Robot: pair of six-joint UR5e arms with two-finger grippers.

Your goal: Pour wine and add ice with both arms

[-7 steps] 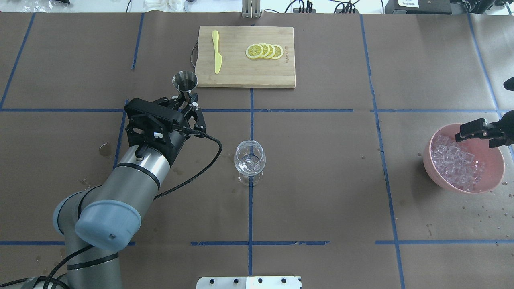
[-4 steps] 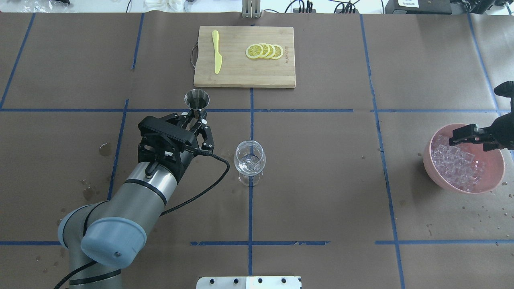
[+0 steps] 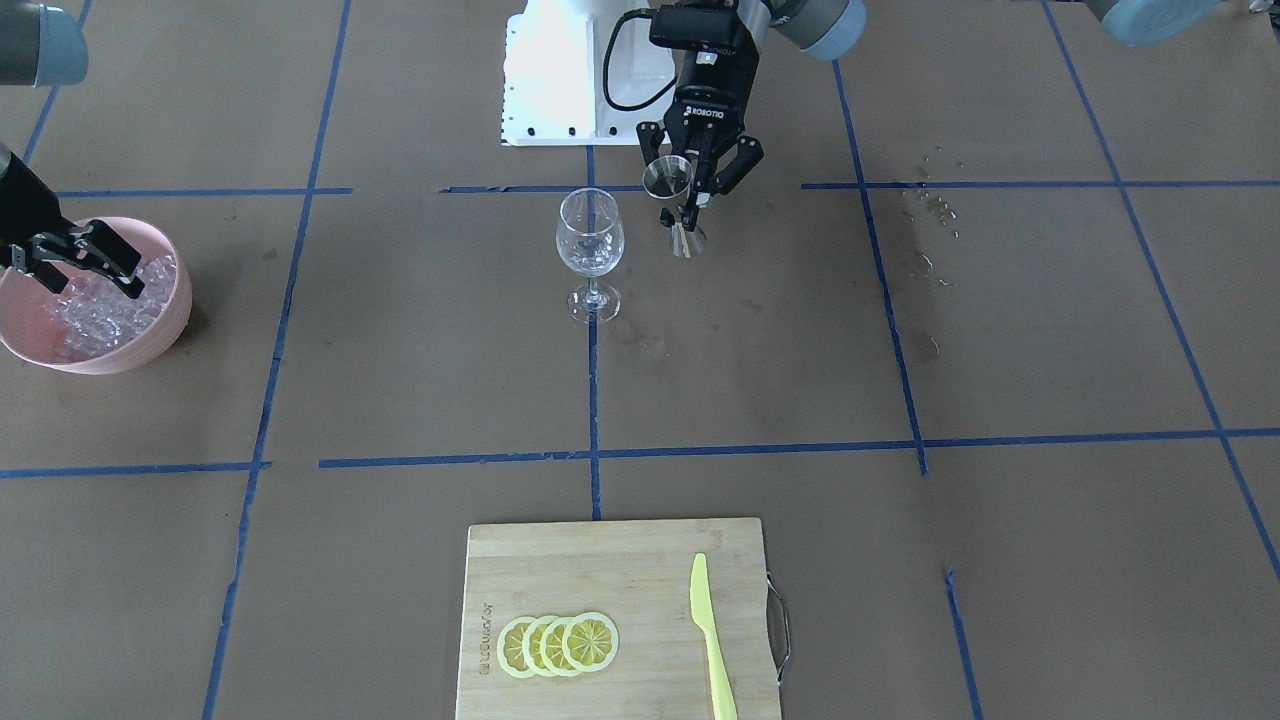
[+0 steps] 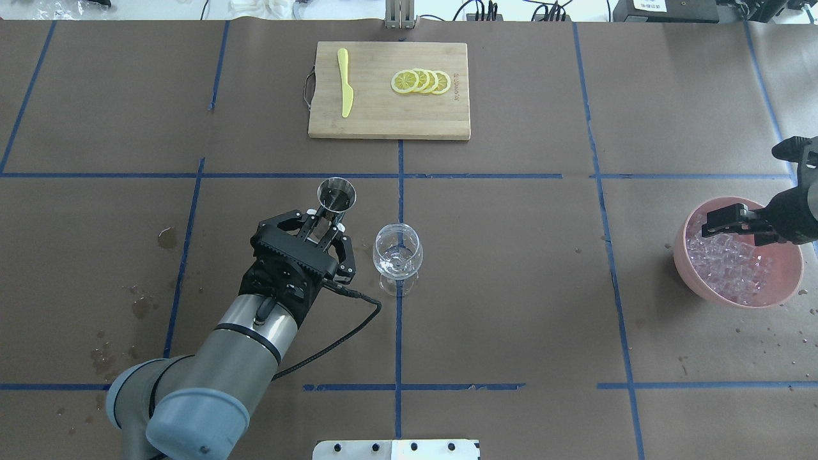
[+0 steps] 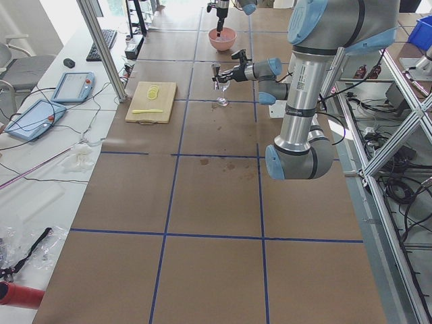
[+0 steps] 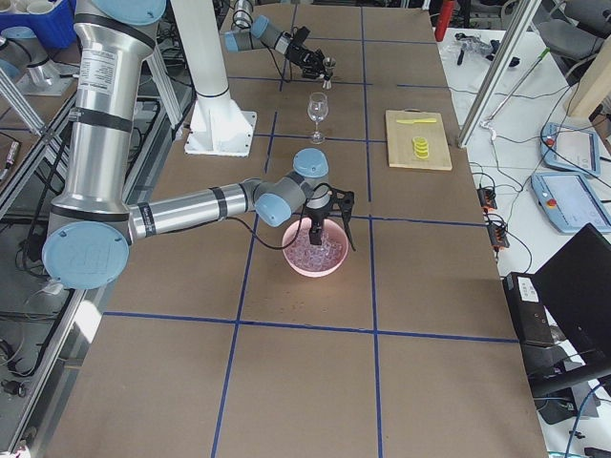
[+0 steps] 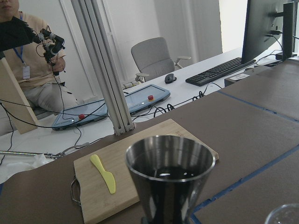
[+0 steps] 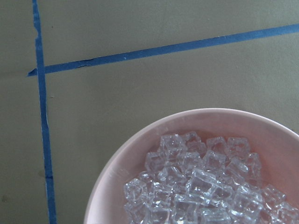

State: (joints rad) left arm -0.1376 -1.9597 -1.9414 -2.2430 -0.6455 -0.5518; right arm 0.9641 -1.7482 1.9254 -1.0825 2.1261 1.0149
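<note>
- Near the middle of the table (image 4: 511, 287), my left end effector (image 4: 324, 222) is clamped on the thin middle of a shiny metal cup (image 4: 337, 193).
- I hold the cup upright and up off the table. My left wrist view shows something dark and wet inside it.
- A wine glass (image 4: 397, 251) stands on a blue tape line just beside the cup, on the side toward my right arm. The cup and the glass do not touch.
- I can see clear bits low in the glass, but I cannot tell what they are.
- Far over on my right side sits a pink bowl (image 4: 783, 255). The ice (image 4: 728, 265) is heaped inside it, many small clear cubes.
- My right end effector (image 3: 90, 275) hangs low over the ice, inside the rim of the bowl. Its two fingers are spread apart with nothing between them.
- I cannot tell if the fingertips touch the ice.
- A wooden cutting board (image 4: 383, 118) lies at the far edge of the table, across from me.
- Four lemon slices (image 4: 422, 82) lie in an overlapping row on the board, and a yellow knife (image 4: 345, 83) lies apart from them near the handle end.
- Some wet spots (image 4: 167, 237) show on the brown paper on my left side.
</note>
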